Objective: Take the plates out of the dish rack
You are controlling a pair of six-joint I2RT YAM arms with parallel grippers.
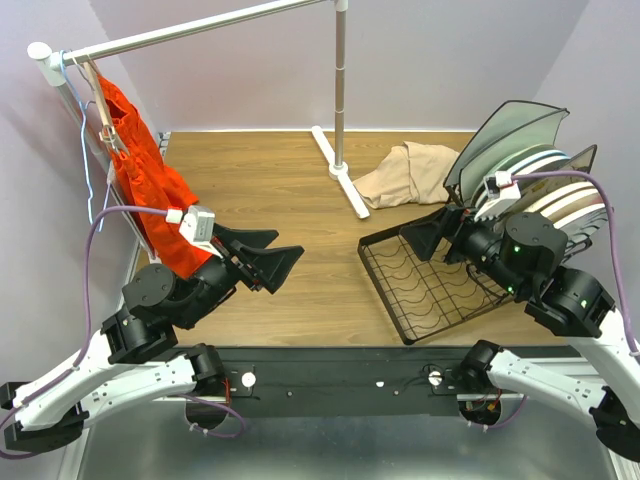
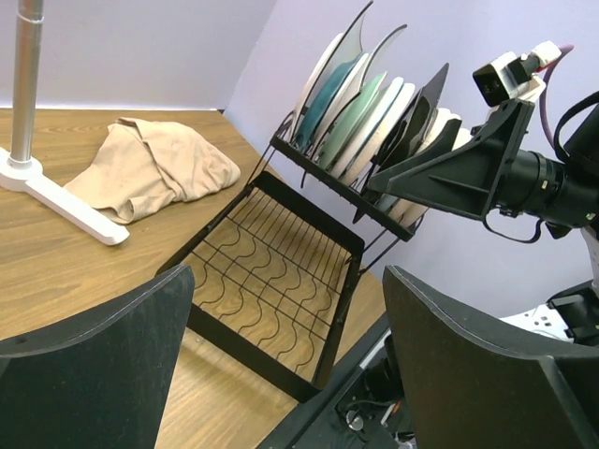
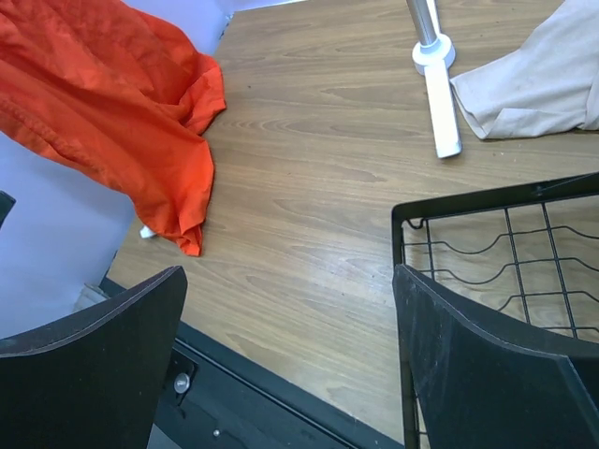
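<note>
The black wire dish rack (image 1: 382, 292) sits on the right of the wooden table, with nothing on its wavy tray base. Several plates (image 1: 545, 175) stand upright in its slotted section at the far right; the left wrist view shows them as teal, white and dark plates (image 2: 356, 103). My right gripper (image 1: 432, 235) hovers over the tray's back corner, open and holding nothing, with the rack rim (image 3: 487, 198) by its right finger. My left gripper (image 1: 270, 258) is at mid-left, well away from the rack, open, facing the rack (image 2: 253, 351).
A white clothes rail (image 1: 340, 100) stands at the back centre, its foot (image 3: 440, 94) on the table. A beige cloth (image 1: 405, 175) lies behind the rack. An orange garment (image 1: 150, 190) hangs at the left. Bare wood lies between the two grippers.
</note>
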